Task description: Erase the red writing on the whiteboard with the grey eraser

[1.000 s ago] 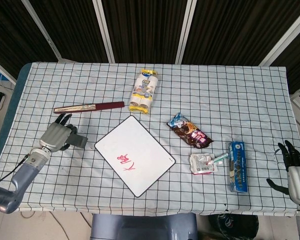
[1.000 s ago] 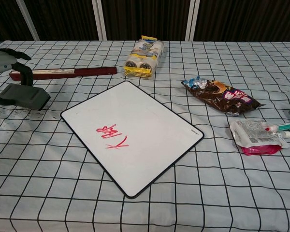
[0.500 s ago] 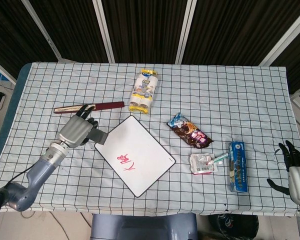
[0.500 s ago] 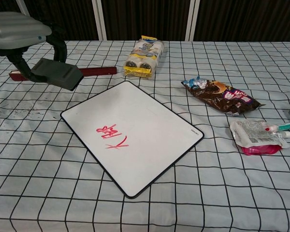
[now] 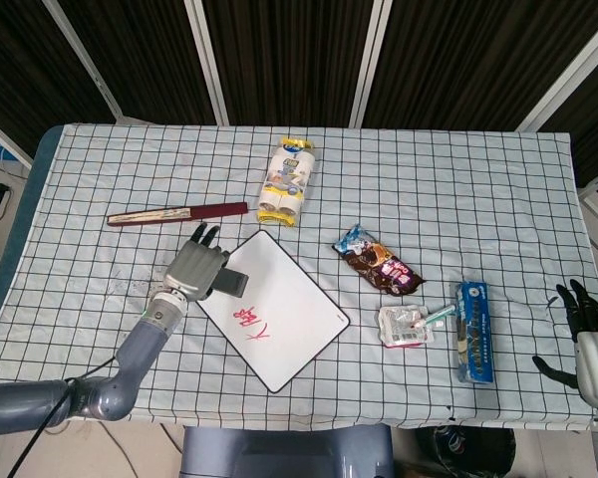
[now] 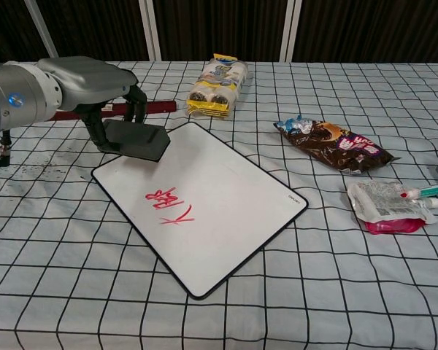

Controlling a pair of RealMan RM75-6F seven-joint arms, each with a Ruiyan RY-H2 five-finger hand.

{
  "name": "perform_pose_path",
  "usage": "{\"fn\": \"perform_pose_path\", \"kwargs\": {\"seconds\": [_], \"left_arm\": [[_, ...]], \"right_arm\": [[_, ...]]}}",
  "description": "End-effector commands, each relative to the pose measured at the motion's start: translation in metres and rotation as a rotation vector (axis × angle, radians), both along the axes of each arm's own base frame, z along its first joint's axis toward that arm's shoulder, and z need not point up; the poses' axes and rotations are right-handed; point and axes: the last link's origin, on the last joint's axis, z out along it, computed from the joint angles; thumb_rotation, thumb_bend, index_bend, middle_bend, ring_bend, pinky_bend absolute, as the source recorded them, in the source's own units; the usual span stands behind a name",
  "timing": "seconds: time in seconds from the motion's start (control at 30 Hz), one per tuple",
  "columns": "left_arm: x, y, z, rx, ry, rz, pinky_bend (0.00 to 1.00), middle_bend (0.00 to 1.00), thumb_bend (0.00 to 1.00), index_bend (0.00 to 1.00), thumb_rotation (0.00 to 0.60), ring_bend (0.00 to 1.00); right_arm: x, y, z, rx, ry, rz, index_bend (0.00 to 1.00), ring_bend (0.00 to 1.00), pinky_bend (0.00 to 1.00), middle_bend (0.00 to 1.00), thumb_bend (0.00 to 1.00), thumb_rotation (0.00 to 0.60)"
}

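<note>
Left robot hand (image 6: 95,84) in the upper left of the chest view, fingers closed around the grey eraser (image 6: 137,138). Eraser held over the upper left corner of the whiteboard (image 6: 226,189), with its flat face turned down; whether touching the board or just above it, cannot tell. In the head view, the same robot hand (image 5: 194,269) and eraser (image 5: 227,283) at the left edge of the board (image 5: 289,299), a little left of the frame centre.

Red writing (image 6: 168,205) in the lower left part of the board, below and slightly right of the eraser, near but apart from it. All strokes complete, none smeared. In the head view, the writing (image 5: 249,324) just below and right of the eraser.

Right robot hand (image 5: 583,324) at the lower right corner of the head view, above the right edge of the worktop (image 5: 100,199), fingers spread, holding nothing. Not visible in the chest view.

Step in hand, by judgement: bringing the eraser to the writing, wiping not yet begun. Next move probably: carry the eraser down and right until over the red strokes, lower it flat on the board, then rub across with light pressure. Care needed, since the board lies loose on the checked cloth and could slide under a hard push.

Also on the worktop: a yellow packet (image 6: 217,86) at the top centre, a dark red stick (image 6: 142,107) behind the left robot hand.
</note>
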Motion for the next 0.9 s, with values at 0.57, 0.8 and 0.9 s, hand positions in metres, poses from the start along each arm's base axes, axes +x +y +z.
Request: {"fn": "perform_pose_path", "kwargs": {"seconds": [0.57,0.8,0.9], "left_arm": [[0.013,-0.016,-0.039,-0.042,-0.014,-0.002,0.03,0.43,0.34,0.43,0.600,0.00],[0.010,-0.020,-0.047,-0.062,0.008,-0.014,0.03,0.43,0.34,0.43,0.600,0.00],[0.011,-0.023,-0.049,-0.064,0.010,-0.012,0.03,0.43,0.34,0.42,0.600,0.00]], "right_arm": [[0.000,0.000,0.001,-0.002,-0.001,0.000,0.01,0.14,0.19,0.04,0.11,0.600],[0.000,0.000,0.001,-0.001,0.000,-0.001,0.01,0.14,0.19,0.04,0.11,0.600],[0.000,0.000,0.001,-0.002,0.000,0.000,0.01,0.14,0.19,0.04,0.11,0.600]]}}
